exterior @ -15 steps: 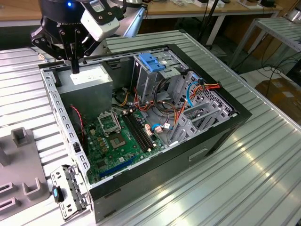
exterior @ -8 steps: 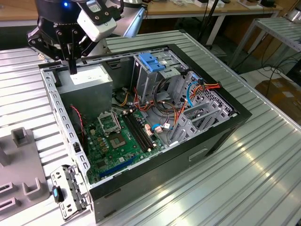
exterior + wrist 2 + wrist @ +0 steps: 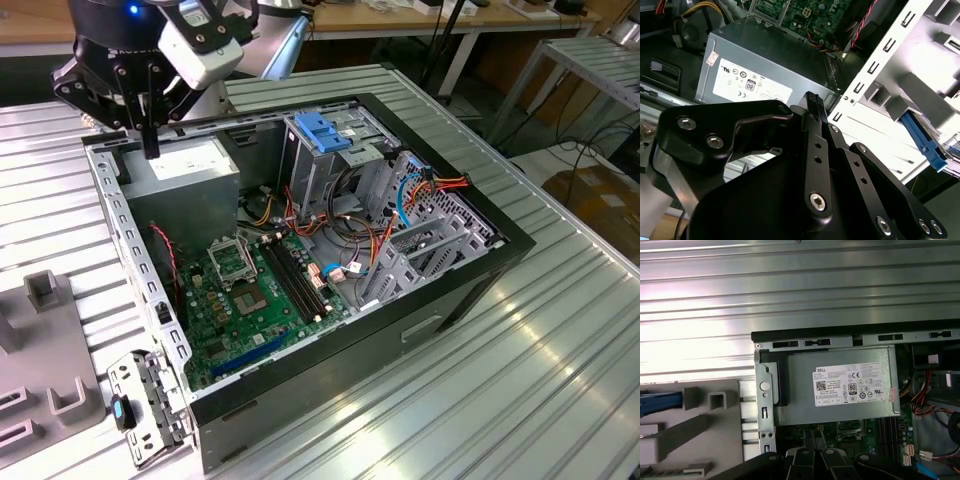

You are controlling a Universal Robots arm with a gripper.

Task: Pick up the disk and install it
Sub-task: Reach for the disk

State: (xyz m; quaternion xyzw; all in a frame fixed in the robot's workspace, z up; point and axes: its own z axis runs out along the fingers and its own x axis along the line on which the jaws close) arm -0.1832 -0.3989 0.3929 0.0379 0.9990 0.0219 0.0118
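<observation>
- The arm (image 3: 150,30) above the tool (image 3: 150,148) is cut off at the exterior view's top edge.
- The grey fixture (image 3: 40,380) runs off the exterior view's lower left edge.

The arm (image 3: 110,35), at eleven o'clock in the exterior view, ends in a black, rounded wrist with a small blue light (image 3: 133,10) glowing on it. A white boxy housing (image 3: 200,45) (dotted with dark screws) sits at the wrist's three o'clock, and a pale silver link (image 3: 275,50) runs off beyond it. The gripper (image 3: 150,148) is matte black. In the second wrist view its flat, angular bars (image 3: 817,165) carry silver socket-head bolts (image 3: 817,201), and its tip bears a ribbed pad (image 3: 811,97).
</observation>
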